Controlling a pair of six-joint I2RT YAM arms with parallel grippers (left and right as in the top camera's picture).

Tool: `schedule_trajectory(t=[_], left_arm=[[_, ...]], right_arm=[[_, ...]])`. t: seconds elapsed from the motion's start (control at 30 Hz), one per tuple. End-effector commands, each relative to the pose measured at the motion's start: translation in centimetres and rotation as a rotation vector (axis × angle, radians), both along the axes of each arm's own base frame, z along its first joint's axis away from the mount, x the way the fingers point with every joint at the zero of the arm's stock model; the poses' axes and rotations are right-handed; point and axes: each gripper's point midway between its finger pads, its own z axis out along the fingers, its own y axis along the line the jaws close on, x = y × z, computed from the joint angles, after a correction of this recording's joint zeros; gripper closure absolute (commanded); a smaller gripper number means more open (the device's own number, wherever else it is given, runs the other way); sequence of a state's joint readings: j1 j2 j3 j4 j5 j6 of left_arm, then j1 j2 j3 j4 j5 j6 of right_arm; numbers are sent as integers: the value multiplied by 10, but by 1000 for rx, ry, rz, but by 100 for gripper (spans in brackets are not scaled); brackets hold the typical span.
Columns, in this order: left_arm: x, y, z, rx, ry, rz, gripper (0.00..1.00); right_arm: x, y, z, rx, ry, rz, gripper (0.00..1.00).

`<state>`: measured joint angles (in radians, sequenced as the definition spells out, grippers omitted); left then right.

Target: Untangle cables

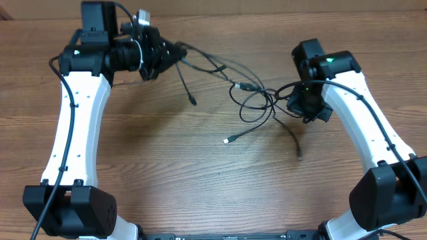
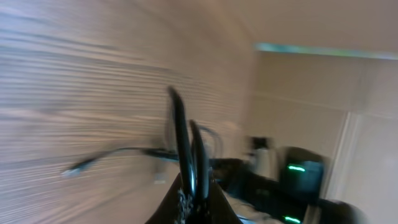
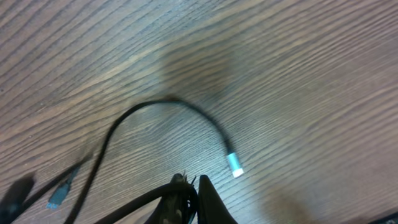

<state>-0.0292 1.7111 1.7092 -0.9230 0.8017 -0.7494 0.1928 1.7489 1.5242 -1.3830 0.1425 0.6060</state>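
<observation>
The cables (image 1: 250,97) are thin black cords, tangled in the middle of the table between my two arms. My left gripper (image 1: 179,52) is shut on strands at the tangle's left end. One loose plug end (image 1: 193,101) hangs below it. In the blurred left wrist view, two black cords (image 2: 180,140) rise from the shut jaws of the left gripper (image 2: 198,193). My right gripper (image 1: 293,101) is shut on strands at the tangle's right side. In the right wrist view the right gripper (image 3: 191,185) pinches a black cord, and a curved cable (image 3: 168,106) ends in a pale tip (image 3: 234,165).
A silver-tipped cable end (image 1: 228,140) lies on the wooden table (image 1: 167,167) toward the front. Another loose end (image 1: 299,156) trails below the right gripper. A small plug (image 3: 59,196) lies at the lower left of the right wrist view.
</observation>
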Motion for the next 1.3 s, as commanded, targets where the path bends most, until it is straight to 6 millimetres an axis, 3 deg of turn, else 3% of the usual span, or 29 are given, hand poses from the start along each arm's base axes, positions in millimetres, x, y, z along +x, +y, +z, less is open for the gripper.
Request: schedule_trajectory(t=[0.0,0.17,0.23,0.37,0.47,0.57,0.63,0.73,0.8,0.9,1.03,1.13,1.27], left_arm=[[7,52,-20,353,-72,97,96],[-28,73,-59,570,93,52,96],[-39,72,-71,609,131,-1,96],[-54,57,-97,640,188,-126,96],[-62,47,-120,656,223,-203,91],[-68,41,-148,664,281,-254,53],[-65,39,-157,673,266,-304,45],[-55,32,-158,669,200,-341,43],[-47,20,-147,613,119,-364,43],[-37,-13,-121,443,-60,-456,43],[-44,-54,-100,278,-221,-604,43],[-61,-72,-110,330,-263,-729,43],[-82,-85,-142,518,-205,-814,43]], right_arm=[[-1,-18,-8,-1,27,47,96],[3,66,2,455,-33,461,96],[0,81,8,538,-45,508,96],[0,83,9,549,-44,505,96],[-2,83,9,553,-38,503,96],[-3,89,12,594,-43,514,96],[-6,99,17,650,-52,544,96],[-6,103,18,664,-58,555,96],[-5,103,19,663,-60,552,96],[-2,103,19,662,-70,551,96],[5,97,20,658,-95,532,82],[10,88,20,652,-108,510,69],[14,77,20,650,-119,479,65]])
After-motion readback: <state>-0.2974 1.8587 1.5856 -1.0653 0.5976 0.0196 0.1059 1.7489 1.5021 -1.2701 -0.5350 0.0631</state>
